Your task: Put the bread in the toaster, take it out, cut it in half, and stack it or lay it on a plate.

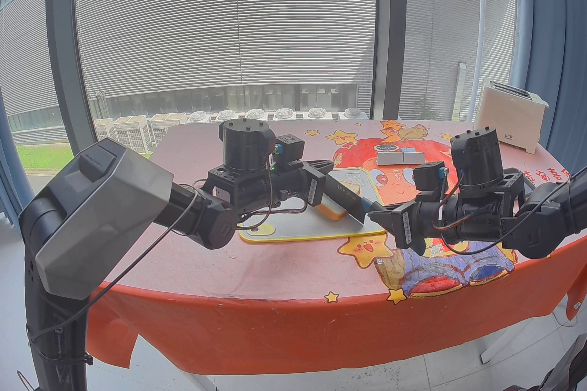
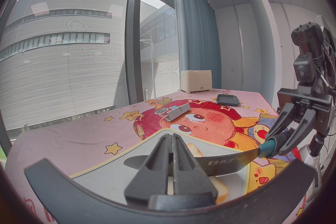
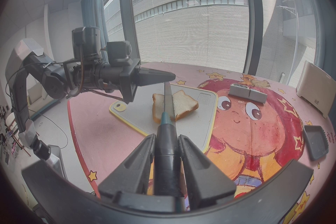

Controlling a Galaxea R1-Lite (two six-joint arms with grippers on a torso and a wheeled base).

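A slice of bread lies flat on the white, yellow-rimmed cutting board. My right gripper is shut on the dark handle of a knife. Its blade stands edge-down across the middle of the slice. My left gripper is shut with nothing in it, its tips just over the blade and the bread's far side. In the head view the bread shows below the blade, between the left gripper and the right gripper. The beige toaster stands at the table's far right corner.
A grey block lies beyond the board on the cartoon tablecloth. A dark rectangular plate sits to the right between the board and the toaster. The table's front edge drops off close below both arms.
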